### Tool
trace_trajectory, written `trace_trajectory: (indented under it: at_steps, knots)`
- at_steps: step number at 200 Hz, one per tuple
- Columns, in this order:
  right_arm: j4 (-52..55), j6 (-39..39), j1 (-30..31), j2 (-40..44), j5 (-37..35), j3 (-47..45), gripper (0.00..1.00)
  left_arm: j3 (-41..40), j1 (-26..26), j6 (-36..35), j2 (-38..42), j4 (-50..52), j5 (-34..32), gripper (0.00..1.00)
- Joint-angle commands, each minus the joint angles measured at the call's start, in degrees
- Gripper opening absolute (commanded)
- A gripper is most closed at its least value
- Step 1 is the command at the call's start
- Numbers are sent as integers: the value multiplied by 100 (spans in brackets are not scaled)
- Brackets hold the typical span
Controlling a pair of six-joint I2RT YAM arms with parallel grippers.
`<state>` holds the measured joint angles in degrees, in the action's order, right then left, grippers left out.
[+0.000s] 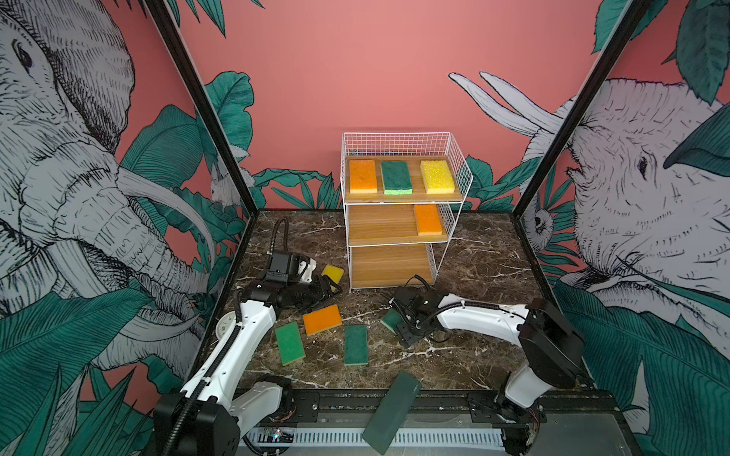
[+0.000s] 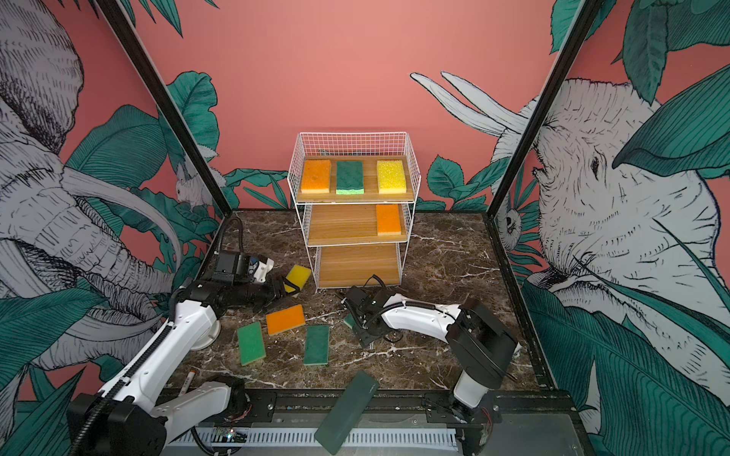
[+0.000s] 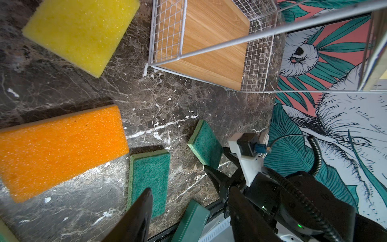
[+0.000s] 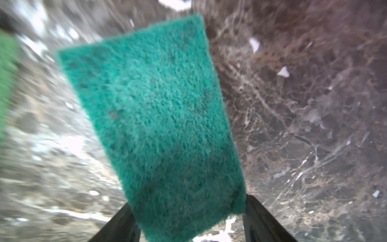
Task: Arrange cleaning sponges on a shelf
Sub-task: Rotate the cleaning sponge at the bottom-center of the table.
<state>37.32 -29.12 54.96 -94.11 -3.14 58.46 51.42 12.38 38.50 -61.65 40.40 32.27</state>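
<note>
While I am bringing the right gripper [image 4: 188,222] down over the dark green sponge [image 4: 152,117], its jaws are standing apart on either side of the sponge's near end, and I cannot tell whether they are actually pinching it. That is where this could go wrong, I judge: a soft pad caught only at one end could fold or slip out on the lift toward the shelf [image 1: 397,205], and the wire side panels could snag a drooping corner. The left gripper [image 2: 290,290] is hovering part open and empty just beside the yellow sponge [image 2: 299,275] on the table.

Both top views are showing me what the wrist cameras cannot: three sponges are lying on the top board, one orange sponge [image 1: 428,219] is sitting at the right of the middle board, and the bottom board is bare. In those same views the right arm is hiding most of my target. The right wrist view is showing the jaws flanking it, though blurred. The left wrist view is giving me the sponge's pale edge.
</note>
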Motion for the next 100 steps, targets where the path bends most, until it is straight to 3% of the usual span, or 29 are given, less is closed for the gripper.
trace_trajectory:
  at_steps: [1, 68, 100]
  knots:
    - [-41, -840, -24, 60, 135, 79, 76, 114, -25, 64, 222, 90, -59, 60]
    - [147, -618, -10, 191, 392, -159, 90, 201, -19, 87, 346, 152, -82, 60]
    - [177, -399, 4, 585, 45, -313, 94, 229, -25, 134, 397, 123, -70, 59]
